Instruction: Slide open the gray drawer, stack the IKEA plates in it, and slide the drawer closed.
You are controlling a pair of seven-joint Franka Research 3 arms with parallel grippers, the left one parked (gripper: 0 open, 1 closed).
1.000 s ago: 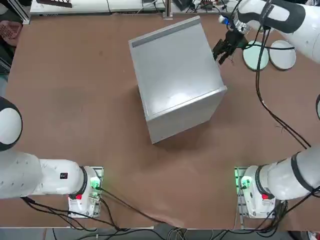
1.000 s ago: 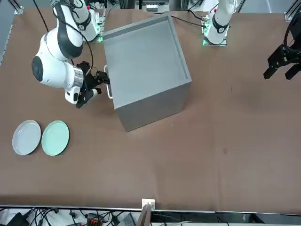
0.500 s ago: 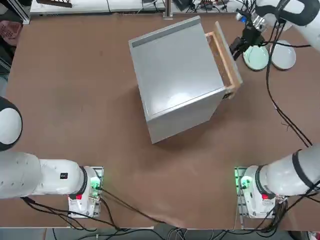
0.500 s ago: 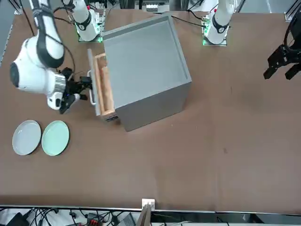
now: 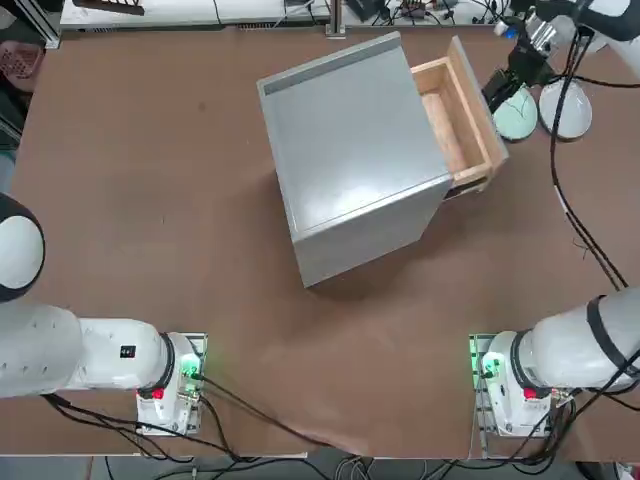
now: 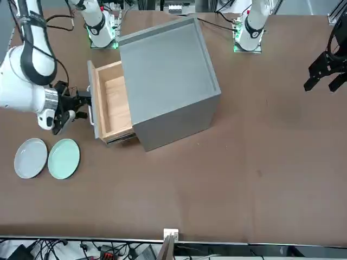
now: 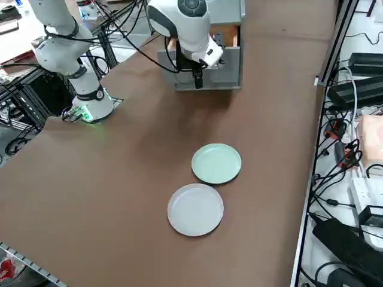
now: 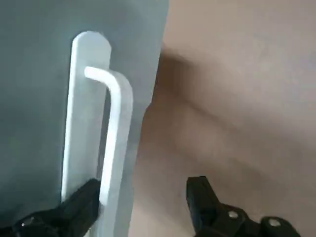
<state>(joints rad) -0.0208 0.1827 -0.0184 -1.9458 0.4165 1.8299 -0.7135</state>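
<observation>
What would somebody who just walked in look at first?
Probably the big gray cabinet in the middle of the table, with its empty wooden drawer pulled out. Next, maybe the right gripper, open at the drawer's silver handle. Then the mint green plate and the white plate, side by side on the brown table.

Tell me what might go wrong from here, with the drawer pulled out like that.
One finger of the right gripper sits behind the handle, so moving away sideways might tug the drawer. The green plate and white plate lie side by side near the working arm, which could bump them.
</observation>
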